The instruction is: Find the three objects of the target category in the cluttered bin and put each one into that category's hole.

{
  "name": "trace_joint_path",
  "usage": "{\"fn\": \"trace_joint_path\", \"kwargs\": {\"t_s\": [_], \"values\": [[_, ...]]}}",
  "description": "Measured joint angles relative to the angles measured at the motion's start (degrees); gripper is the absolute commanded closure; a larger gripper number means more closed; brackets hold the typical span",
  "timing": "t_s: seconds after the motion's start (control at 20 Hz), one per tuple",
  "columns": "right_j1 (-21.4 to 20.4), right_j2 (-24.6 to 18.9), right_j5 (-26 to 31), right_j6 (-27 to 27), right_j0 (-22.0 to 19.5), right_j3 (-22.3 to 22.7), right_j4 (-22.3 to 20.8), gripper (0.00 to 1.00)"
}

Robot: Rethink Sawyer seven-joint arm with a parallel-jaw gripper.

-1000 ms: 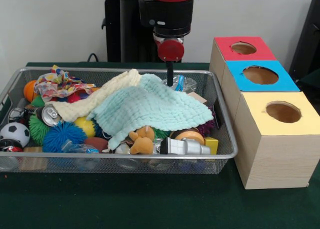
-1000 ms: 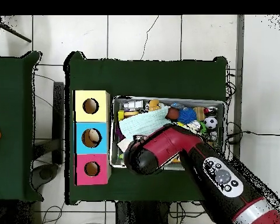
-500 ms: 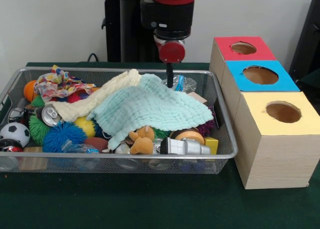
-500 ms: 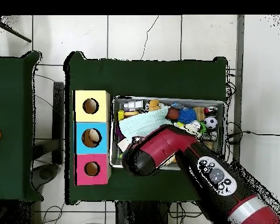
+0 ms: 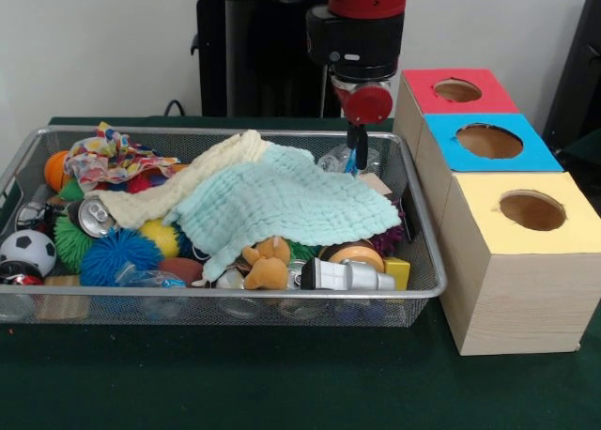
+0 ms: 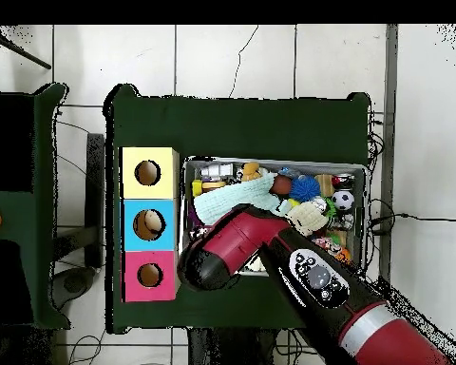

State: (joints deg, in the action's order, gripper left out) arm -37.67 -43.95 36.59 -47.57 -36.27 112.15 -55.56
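Where the jaws hang over the bin's (image 5: 418, 214) far corner, they are parted.

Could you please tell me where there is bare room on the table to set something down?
The green table is bare in the strip in front of the bin and the yellow box. The bin itself is crowded: cloths, balls, a can and toys fill it, and the claw hangs at its far right corner.
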Motion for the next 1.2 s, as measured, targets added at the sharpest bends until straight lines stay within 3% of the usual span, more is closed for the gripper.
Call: {"fn": "trace_joint_path", "kwargs": {"t_s": [0.7,1.2], "values": [[-0.01,0.6,-0.4,0.0,-4.35,1.27,-0.05,0.0],[0.19,2.19,-0.53,0.0,-4.16,2.01,-0.06,0.0]]}}
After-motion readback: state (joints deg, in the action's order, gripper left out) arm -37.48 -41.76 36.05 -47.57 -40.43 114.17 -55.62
